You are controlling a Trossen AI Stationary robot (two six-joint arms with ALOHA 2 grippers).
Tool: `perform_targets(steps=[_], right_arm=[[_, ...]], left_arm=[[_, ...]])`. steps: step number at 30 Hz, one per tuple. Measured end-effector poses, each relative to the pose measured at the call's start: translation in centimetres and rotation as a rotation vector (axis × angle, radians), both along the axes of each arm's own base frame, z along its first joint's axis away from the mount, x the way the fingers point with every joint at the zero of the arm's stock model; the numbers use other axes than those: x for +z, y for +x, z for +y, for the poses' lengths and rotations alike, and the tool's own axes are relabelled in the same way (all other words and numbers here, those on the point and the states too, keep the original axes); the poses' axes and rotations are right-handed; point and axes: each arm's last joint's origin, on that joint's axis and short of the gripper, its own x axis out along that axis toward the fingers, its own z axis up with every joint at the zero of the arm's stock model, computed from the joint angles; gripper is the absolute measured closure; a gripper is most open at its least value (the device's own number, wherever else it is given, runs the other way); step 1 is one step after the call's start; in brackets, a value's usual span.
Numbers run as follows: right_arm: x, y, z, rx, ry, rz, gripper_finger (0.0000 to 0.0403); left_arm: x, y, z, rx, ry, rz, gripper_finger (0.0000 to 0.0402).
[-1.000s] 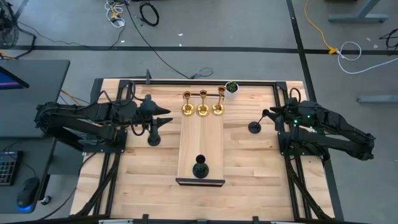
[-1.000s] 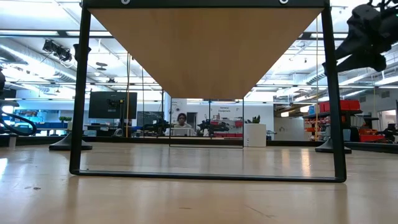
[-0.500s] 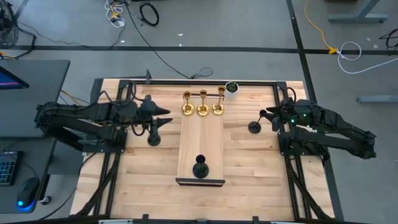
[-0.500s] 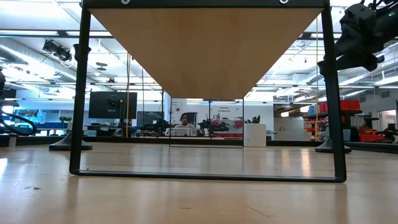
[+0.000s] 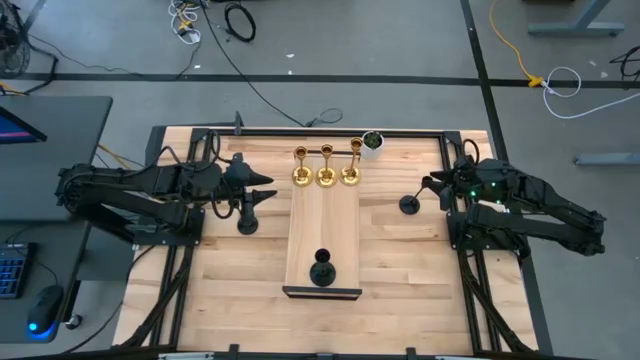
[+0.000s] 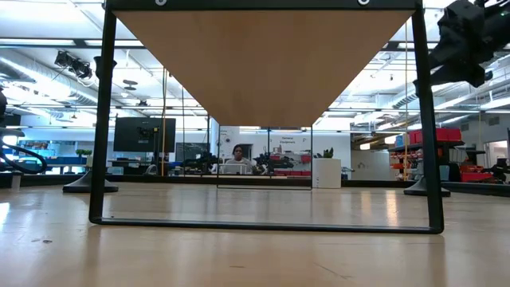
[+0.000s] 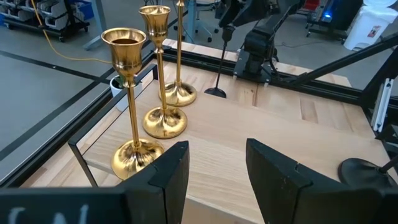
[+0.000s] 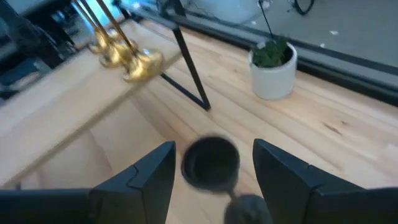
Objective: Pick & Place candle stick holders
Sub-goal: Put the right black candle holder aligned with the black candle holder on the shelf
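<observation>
Right wrist view showed the right gripper [image 8: 213, 165] parted around a black candle stick holder's cup [image 8: 211, 163], not yet clamped; left gripper [image 7: 216, 167] parted, empty, near the gold holders [image 7: 148, 74]; rigid, top-heavy, slick—best gripped at the stem.

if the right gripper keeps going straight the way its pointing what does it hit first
Most likely the black candle stick holder: its cup sits right ahead, between the open fingers of the right gripper, on the table beside the raised shelf. Depth is hard to judge, so contact may be close.
</observation>
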Motion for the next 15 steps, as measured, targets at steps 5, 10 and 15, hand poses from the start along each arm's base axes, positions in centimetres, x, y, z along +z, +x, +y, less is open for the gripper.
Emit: perform_targets(steps=[5,10,15], right_arm=[[-0.7,-0.46,0.1,-0.032,0.044,0.072,0.019],[-0.71,-0.44,0.15,-0.022,0.062,0.064,0.019],[-0.76,-0.26,0.13,-0.012,0.072,0.073,0.019]], left_arm=[[0.0,0.0,0.0,0.002,-0.005,-0.001,0.0241],[0.0,0.0,0.01,0.002,-0.003,-0.001,0.0241],[0.0,0.0,0.0,0.001,-0.003,-0.001,0.0241]])
